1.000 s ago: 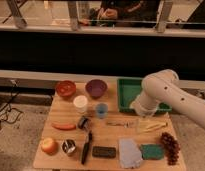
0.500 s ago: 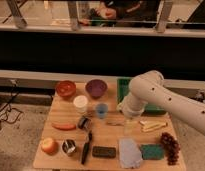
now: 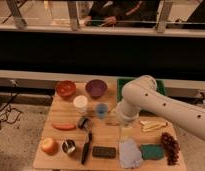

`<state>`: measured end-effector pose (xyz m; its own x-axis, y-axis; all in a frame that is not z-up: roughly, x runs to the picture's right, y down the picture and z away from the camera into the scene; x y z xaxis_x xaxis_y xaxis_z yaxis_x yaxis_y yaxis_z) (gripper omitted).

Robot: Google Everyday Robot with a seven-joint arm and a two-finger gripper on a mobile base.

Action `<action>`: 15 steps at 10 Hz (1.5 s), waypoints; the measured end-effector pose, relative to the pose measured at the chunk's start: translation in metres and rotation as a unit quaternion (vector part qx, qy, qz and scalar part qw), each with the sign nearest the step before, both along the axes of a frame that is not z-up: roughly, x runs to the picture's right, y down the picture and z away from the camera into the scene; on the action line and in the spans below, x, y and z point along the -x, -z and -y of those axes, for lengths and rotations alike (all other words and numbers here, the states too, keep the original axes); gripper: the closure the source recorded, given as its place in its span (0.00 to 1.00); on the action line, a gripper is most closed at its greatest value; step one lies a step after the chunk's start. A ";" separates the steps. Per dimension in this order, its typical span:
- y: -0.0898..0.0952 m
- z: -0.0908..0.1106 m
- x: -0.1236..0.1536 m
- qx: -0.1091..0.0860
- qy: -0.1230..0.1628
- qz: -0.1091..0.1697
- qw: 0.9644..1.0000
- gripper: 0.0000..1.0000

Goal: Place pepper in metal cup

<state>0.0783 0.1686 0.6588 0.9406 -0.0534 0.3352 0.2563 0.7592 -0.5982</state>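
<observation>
The pepper [image 3: 63, 126], slim and orange-red, lies flat on the left part of the wooden table [image 3: 161, 164]. A metal cup [image 3: 69, 147] stands near the front left, just right of a yellow-red apple [image 3: 48, 145]. A second shiny metal container [image 3: 84, 122] sits right of the pepper. My gripper [image 3: 125, 131] hangs from the big white arm [image 3: 143, 97] over the table's middle, right of the blue cup [image 3: 101, 110] and well away from the pepper. It is open and holds nothing.
A red bowl [image 3: 65, 88], purple bowl [image 3: 96, 88], white cup [image 3: 80, 103] and green tray [image 3: 127, 84] line the back. At the front lie a black-handled knife [image 3: 86, 146], dark block [image 3: 103, 151], grey cloth [image 3: 130, 152], green sponge [image 3: 152, 151], grapes [image 3: 169, 146] and a pale yellow item [image 3: 152, 125].
The arm has swung left from the table's right side toward the middle. The objects on the table have stayed put.
</observation>
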 end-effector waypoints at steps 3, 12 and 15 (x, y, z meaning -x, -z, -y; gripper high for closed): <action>0.000 0.000 0.001 0.000 0.001 0.001 1.000 0.20; -0.006 -0.034 0.067 0.009 0.042 0.040 0.998 0.20; -0.011 -0.056 0.142 0.003 0.079 0.075 0.994 0.20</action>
